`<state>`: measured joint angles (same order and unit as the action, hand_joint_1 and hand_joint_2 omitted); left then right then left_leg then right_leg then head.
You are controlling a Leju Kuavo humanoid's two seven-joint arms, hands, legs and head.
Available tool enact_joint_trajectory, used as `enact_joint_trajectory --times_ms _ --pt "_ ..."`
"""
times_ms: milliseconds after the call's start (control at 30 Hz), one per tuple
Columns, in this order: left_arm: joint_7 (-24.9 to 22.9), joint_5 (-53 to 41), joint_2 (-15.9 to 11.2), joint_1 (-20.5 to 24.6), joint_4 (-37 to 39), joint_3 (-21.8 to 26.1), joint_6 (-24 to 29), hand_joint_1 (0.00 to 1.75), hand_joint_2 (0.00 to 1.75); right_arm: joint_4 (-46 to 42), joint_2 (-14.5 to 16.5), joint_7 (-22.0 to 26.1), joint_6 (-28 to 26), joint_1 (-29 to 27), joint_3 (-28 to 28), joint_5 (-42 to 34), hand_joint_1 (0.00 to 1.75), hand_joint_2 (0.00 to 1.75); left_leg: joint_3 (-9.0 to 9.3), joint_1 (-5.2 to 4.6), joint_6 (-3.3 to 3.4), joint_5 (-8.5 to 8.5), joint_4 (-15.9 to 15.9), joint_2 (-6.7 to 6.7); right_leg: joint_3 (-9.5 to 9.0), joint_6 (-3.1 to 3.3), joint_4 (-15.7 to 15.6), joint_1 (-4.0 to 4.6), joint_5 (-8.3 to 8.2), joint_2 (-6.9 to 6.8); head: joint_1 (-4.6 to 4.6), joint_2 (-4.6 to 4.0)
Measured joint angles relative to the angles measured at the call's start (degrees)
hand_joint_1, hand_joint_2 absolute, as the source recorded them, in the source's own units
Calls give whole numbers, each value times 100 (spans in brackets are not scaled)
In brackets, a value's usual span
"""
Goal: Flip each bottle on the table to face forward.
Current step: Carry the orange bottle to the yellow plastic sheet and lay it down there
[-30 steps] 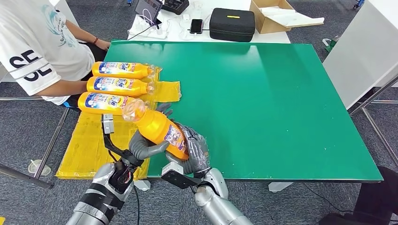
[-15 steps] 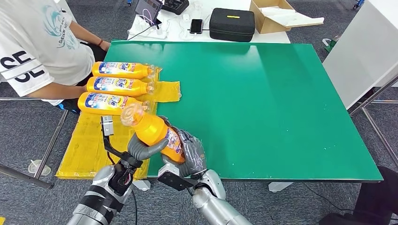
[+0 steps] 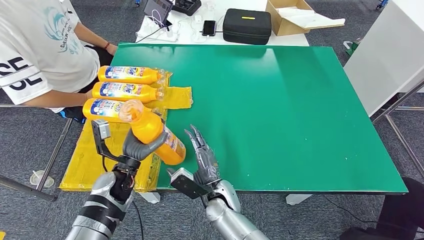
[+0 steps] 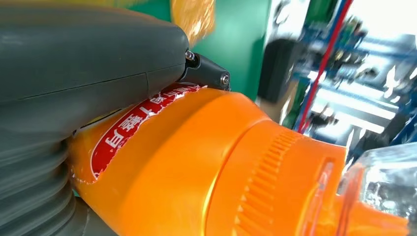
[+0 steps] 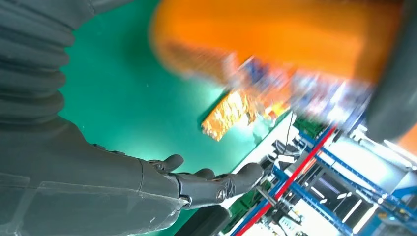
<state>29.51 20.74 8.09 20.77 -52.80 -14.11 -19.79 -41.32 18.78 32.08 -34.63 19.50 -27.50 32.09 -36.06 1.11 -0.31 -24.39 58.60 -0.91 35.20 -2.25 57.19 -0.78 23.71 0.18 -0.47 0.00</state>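
left hand [image 3: 134, 146] is clamped round the orange bottle [image 3: 152, 132], held tilted in the air above the near-left corner of the green bench [image 3: 280, 115], cap end up toward 3 bottles [image 3: 127, 91] lying label-up on yellow sheeting [image 3: 177, 96]. right hand [image 3: 202, 157] hangs just beside it, fingers apart, holding nothing. probably freed so the left alone can lay it in the row.

Robot test lab or workshop: green worktop [image 3: 280, 110] on grey carpet, white table at top of frame with black equipment case [image 3: 247, 25], phone [image 3: 209, 27], cables, open cardboard box [image 3: 295, 17].
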Motion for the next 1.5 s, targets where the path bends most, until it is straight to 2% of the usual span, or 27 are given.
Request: enact_joint_trajectory --times_ms 300,433,600,767,900,1000,1100,1333,1500 --pt "35 -258 14 52 -132 413 156 175 175 -493 -74 -100 47 -106 9 19 0 0 -1 -2 0 0 0 0 -1 0 0 -2 0 0 2 1" --pt "194 -643 38 98 -134 627 774 175 175 -814 -98 -10 94 -212 27 -214 0 0 0 -1 0 0 0 1 1 0 0 -1 0 1 2 0" --pt "385 -1430 33 230 -209 1013 1618 175 175 -1682 -176 9 176 -490 80 -582 0 0 0 1 -1 1 0 0 1 0 0 0 0 0 2 1" --pt "544 -2953 -52 348 -389 1133 2769 175 175 -2478 -241 237 111 -730 195 -1037 0 0 -2 0 -1 1 0 0 0 0 1 0 0 0 3 0" --pt "250 -5171 -298 541 -334 1048 4221 175 175 -3026 -251 523 27 -857 361 -1537 0 0 -1 -1 -1 0 0 1 1 0 0 -1 0 1 2 1" --pt "-11 -6373 -479 715 45 973 4715 175 175 -3369 -254 588 -42 -899 430 -1671 0 0 0 0 -1 1 0 0 0 0 0 0 0 0 2 0" --pt "-200 -6917 -651 786 492 840 4703 175 175 -3594 -281 592 -60 -938 469 -1728 0 0 2 0 -1 1 0 4 0 0 1 0 0 3 1 0" --pt "-403 -7167 -1018 792 1104 469 3995 175 175 -3800 -361 589 43 -999 546 -1827 0 0 1 -1 -1 0 0 7 1 0 1 -1 0 5 3 1" --pt "-416 -7202 -1179 805 1343 350 3596 175 175 -3837 -388 588 119 -1019 590 -1848 0 0 1 0 -1 0 0 6 1 0 1 0 0 4 2 0"
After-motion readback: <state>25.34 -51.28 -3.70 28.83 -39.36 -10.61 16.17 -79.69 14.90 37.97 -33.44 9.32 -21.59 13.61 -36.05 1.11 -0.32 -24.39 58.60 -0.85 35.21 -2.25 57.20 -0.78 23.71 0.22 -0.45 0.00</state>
